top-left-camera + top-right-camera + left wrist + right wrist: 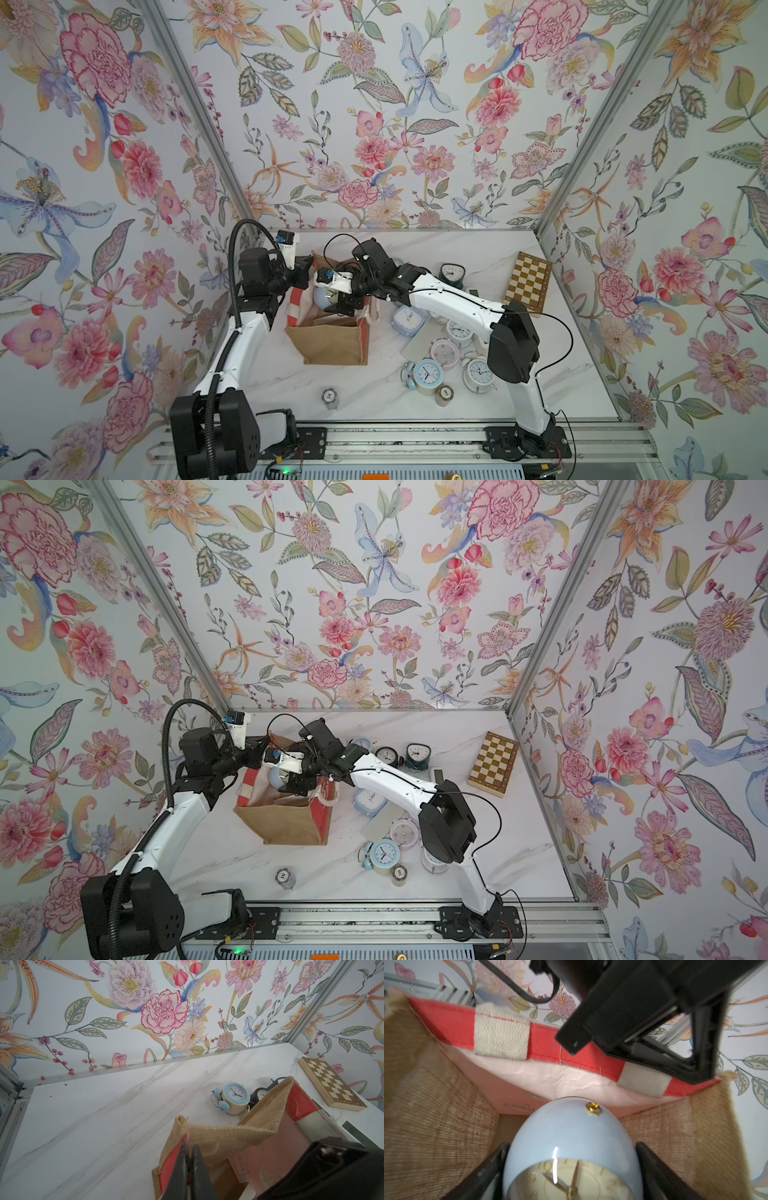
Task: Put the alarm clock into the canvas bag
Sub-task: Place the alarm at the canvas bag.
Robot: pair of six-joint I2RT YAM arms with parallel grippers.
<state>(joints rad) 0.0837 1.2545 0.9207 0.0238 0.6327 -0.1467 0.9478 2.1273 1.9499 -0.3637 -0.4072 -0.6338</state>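
Clocks, chessboard beside canvas bag

On counter: canvas bag left of clock cluster; chessboard rear right; alarm clock within bag's mouth.

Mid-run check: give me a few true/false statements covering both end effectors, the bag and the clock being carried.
1. The canvas bag stands upright. True.
2. The right end effector grips a pale blue clock. True.
3. The pale blue clock lies released on the bag's floor. False: it is gripped, at the bag's open mouth.
4. The left end effector is open, clear of the bag. False: it is shut on the bag's rim.
5. The chessboard lies on the table, outside the bag. True.
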